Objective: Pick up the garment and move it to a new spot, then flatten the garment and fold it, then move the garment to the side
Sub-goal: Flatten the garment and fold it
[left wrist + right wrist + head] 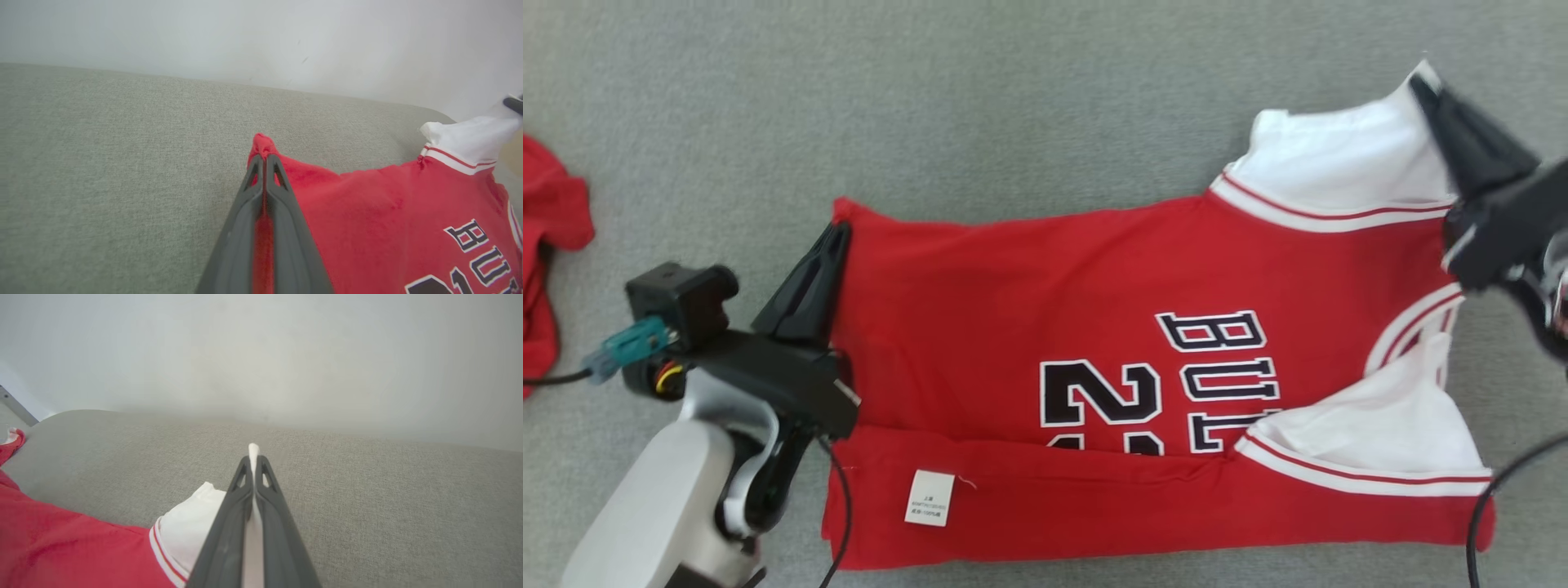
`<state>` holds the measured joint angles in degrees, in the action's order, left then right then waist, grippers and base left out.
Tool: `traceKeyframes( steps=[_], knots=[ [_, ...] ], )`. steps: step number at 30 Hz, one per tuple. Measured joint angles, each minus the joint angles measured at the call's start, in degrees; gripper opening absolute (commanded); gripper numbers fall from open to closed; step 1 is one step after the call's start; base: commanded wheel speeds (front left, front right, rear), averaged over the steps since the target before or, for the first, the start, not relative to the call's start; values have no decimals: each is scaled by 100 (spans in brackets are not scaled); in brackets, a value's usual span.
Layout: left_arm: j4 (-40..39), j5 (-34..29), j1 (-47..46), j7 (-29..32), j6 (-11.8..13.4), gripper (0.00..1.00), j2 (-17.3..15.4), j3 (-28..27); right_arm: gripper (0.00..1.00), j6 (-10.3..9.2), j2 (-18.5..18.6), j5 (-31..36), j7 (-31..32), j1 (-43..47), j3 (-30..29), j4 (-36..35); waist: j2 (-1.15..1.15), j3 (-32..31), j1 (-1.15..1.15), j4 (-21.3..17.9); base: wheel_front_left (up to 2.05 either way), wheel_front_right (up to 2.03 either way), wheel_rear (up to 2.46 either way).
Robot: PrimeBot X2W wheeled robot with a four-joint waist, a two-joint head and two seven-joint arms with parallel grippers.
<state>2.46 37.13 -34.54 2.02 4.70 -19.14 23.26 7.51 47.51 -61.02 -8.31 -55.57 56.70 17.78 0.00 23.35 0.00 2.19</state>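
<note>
The red garment (1029,286) lay spread out on the grey bench (931,106). The left gripper (838,232) was pressed together on its far hem corner. The right gripper (1423,82), blurred, pinched what seemed to be the tip of the white sleeve (1339,155).

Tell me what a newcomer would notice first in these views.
The big red jersey with black numbers, spread sideways across the grey surface. The left gripper is shut on its red hem corner at the left, and the right gripper is shut on a white sleeve at the upper right. A second red cloth lies at the far left edge.
</note>
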Motion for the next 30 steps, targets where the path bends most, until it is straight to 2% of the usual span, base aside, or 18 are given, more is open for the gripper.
traceKeyframes(
  steps=[8,13,16,24,30],
  knots=[
    [-647,388,750,196,138,0,-257,-229,0,0,474,-175,-397,997,-60,-1018,0,-277,0,-233,0,0,0],
    [-836,642,1111,211,154,0,-326,-378,0,-1,667,-377,-510,1595,-236,-1406,0,-410,0,-296,0,0,0],
    [-962,899,1479,210,154,0,-324,-467,0,-1,703,-522,-590,2276,-446,-1711,0,-524,0,-333,0,0,0],
    [-967,1645,2177,208,91,0,-162,-687,0,-1,439,-662,-646,3520,-875,-1882,0,-678,0,-423,0,0,0],
    [-816,1793,2491,169,96,0,-109,-757,0,0,249,-686,-656,4077,-1066,-1844,-1,-773,-1,-443,0,0,0]
  ],
)
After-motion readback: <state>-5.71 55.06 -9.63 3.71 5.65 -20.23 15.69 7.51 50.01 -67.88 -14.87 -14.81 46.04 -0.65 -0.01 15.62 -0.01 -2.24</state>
